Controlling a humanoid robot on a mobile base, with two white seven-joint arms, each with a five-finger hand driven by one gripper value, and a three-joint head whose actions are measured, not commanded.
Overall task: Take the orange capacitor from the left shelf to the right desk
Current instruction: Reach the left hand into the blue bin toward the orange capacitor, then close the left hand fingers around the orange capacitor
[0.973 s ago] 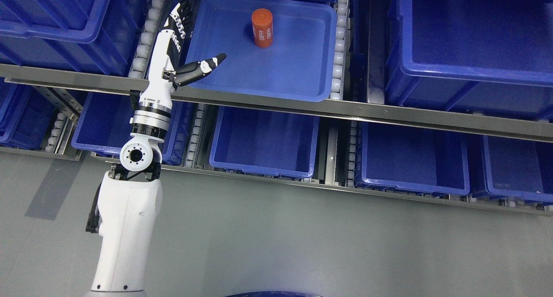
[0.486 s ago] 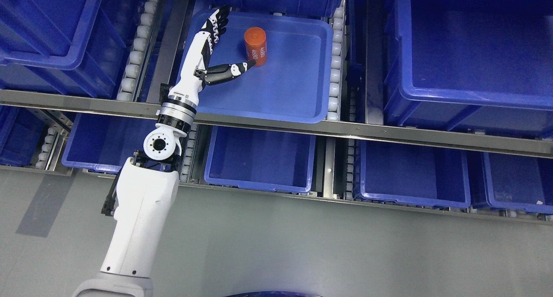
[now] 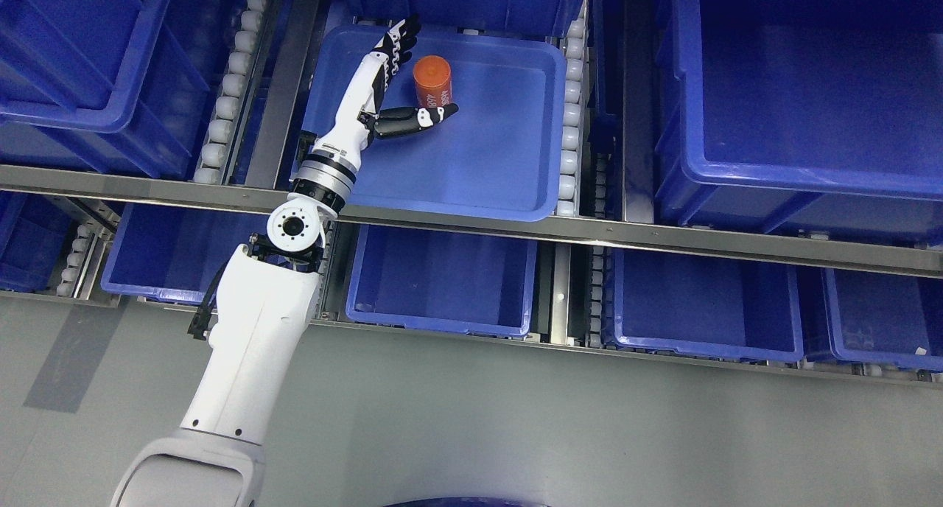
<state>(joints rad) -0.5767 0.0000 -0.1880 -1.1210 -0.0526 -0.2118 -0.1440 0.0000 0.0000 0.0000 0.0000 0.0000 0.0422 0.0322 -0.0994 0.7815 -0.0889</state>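
An orange capacitor (image 3: 432,79), a short cylinder with white print, stands in the shallow blue bin (image 3: 508,168) on the upper shelf. My left hand (image 3: 420,72) reaches into that bin from the lower left. Its fingers (image 3: 401,39) are spread along the capacitor's left side and the thumb (image 3: 420,117) stretches under its near side. The hand brackets the capacitor but is open, with no closed grasp. The right arm is out of view.
A steel shelf rail (image 3: 589,231) crosses the picture below the bin. Roller tracks (image 3: 567,124) flank the bin. A large blue bin (image 3: 803,94) sits at the right, another at the upper left (image 3: 96,57), and several blue bins (image 3: 442,278) on the lower shelf. Grey floor (image 3: 516,433) lies below.
The camera view has shifted. My left hand has moved further into the bin, from its left edge to the capacitor, with fingers and thumb now on either side of it.
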